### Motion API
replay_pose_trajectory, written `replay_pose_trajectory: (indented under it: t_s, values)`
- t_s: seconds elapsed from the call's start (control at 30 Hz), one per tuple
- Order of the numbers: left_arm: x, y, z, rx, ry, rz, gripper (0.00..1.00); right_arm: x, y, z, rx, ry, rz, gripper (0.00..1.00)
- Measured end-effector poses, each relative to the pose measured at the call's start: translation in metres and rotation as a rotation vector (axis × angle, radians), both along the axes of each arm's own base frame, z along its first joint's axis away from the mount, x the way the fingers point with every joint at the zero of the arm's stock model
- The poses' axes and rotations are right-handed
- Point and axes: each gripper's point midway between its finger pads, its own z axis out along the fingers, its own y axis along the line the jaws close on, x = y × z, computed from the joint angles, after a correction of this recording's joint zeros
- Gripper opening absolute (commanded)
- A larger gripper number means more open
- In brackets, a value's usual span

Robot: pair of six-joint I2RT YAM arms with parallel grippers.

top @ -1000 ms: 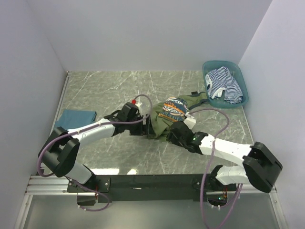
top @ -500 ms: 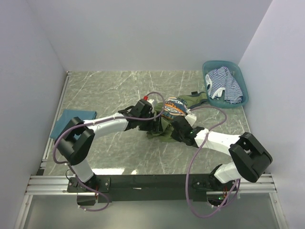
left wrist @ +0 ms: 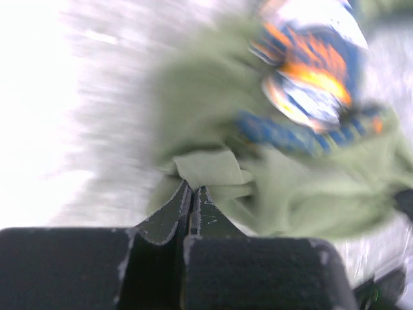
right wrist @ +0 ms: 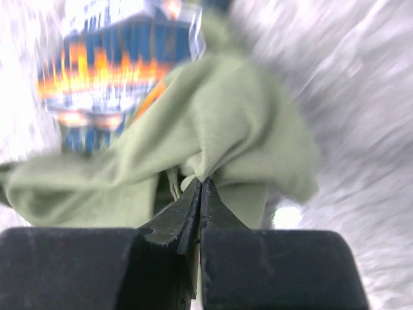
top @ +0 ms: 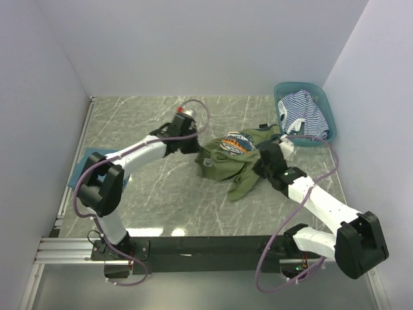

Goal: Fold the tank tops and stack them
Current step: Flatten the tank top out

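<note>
Olive-green cloth tank top with round orange-blue graphic (top: 222, 166) lies mid-table; left gripper (left wrist: 192, 194) pinches its 9 o'clock edge, right gripper (right wrist: 199, 187) its 3 o'clock edge; open green marble tabletop (top: 168, 194) stretches toward 7 o'clock.

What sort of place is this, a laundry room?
Probably a robot test bench: plain white walls box in a marble-look table, a left arm and right arm are mounted on a metal rail, and the olive-green tank top and basket look like props.

no text, brand or number can be read; the round orange-blue graphic (top: 234, 143) on the olive-green tank top (top: 222, 169) shows only blurred marks.
</note>
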Motion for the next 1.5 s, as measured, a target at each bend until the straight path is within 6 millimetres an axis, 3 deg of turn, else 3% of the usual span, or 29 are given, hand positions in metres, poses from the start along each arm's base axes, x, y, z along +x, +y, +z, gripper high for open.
replay_pose_trajectory:
  t_s: [0.07, 0.13, 0.2, 0.23, 0.33, 0.43, 0.57, 0.67, 0.83, 1.0, 1.23, 1.33, 1.4, 1.47, 1.5]
  values:
    - [0.016, 0.034, -0.002, -0.014, 0.011, 0.100, 0.01, 0.011, -0.019, 0.012, -0.004, -0.020, -0.042, 0.00]
    - [0.020, 0.068, -0.006, -0.016, 0.032, 0.188, 0.01, 0.022, -0.037, 0.022, -0.009, -0.036, -0.076, 0.00]
    - [0.017, 0.093, -0.008, -0.019, 0.048, 0.250, 0.01, 0.031, -0.049, 0.030, -0.014, -0.040, -0.095, 0.09]
    - [0.014, 0.100, -0.006, -0.023, 0.048, 0.263, 0.15, 0.037, -0.053, 0.034, -0.017, -0.040, -0.098, 0.27]
    - [0.005, 0.097, -0.001, -0.041, 0.044, 0.243, 0.40, 0.047, -0.051, 0.040, -0.028, -0.037, -0.061, 0.51]
    - [-0.001, 0.092, -0.006, -0.052, 0.057, 0.227, 0.55, 0.041, -0.049, 0.038, -0.035, -0.024, -0.032, 0.54]
    - [-0.014, 0.097, -0.020, -0.043, 0.093, 0.241, 0.59, 0.020, -0.054, 0.033, -0.035, -0.026, -0.029, 0.53]
    - [-0.032, 0.108, -0.022, -0.044, 0.095, 0.272, 0.56, -0.001, -0.057, 0.021, -0.015, -0.018, -0.032, 0.50]
    - [-0.057, 0.119, -0.014, -0.089, 0.072, 0.303, 0.52, -0.041, -0.060, -0.024, 0.013, 0.093, -0.049, 0.45]
    - [-0.076, 0.123, -0.029, -0.110, 0.112, 0.319, 0.49, -0.069, -0.064, -0.050, 0.045, 0.164, -0.108, 0.45]
    - [-0.079, 0.119, -0.031, -0.128, 0.120, 0.308, 0.50, -0.081, -0.063, -0.075, 0.085, 0.238, -0.165, 0.45]
    - [-0.079, 0.118, -0.033, -0.138, 0.118, 0.300, 0.50, -0.073, -0.060, -0.080, 0.099, 0.249, -0.174, 0.45]
    - [-0.082, 0.118, -0.037, -0.139, 0.126, 0.294, 0.48, -0.066, -0.057, -0.080, 0.109, 0.240, -0.176, 0.32]
    - [-0.086, 0.117, -0.042, -0.140, 0.136, 0.287, 0.47, -0.061, -0.055, -0.082, 0.113, 0.241, -0.178, 0.04]
    - [-0.088, 0.117, -0.044, -0.143, 0.141, 0.281, 0.47, -0.060, -0.055, -0.083, 0.112, 0.245, -0.177, 0.00]
